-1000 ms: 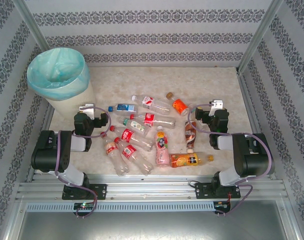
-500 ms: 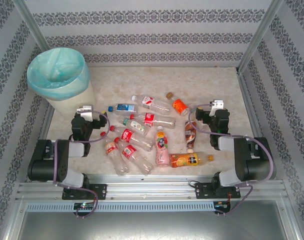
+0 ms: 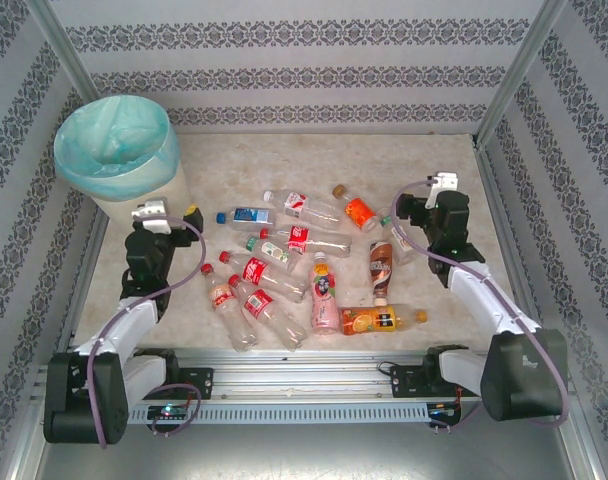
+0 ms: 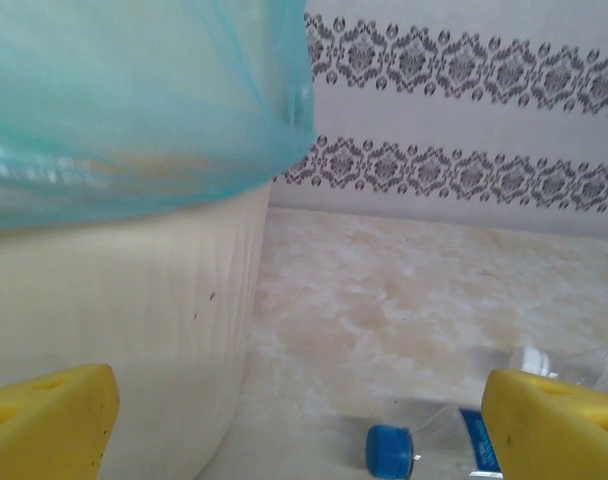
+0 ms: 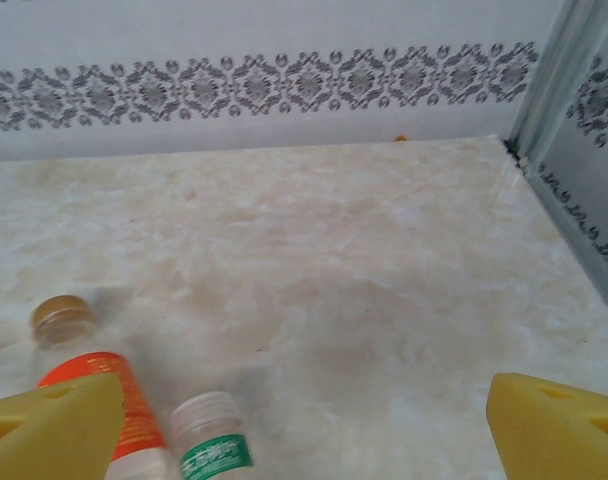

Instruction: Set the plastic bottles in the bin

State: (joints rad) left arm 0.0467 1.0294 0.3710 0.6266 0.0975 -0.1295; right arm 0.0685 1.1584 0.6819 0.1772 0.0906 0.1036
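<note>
The bin [image 3: 166, 158] shows, seemingly, just teal liner [image 3: 112, 140] inside; left hand [image 4: 296, 420], right hand [image 5: 304, 425] spread.

Ahead of the right gripper [image 5: 304, 430], a cream marbled tabletop [image 5: 364, 260] runs to a white wall [image 5: 284, 40] banded with grey damask stripes. To the gripper's right a metal corner post [image 5: 554, 70] rises where the patterned side wall [image 5: 599, 110] begins.

Fingers [image 4: 44, 425] of both arms [image 3: 134, 320] higher up
</note>
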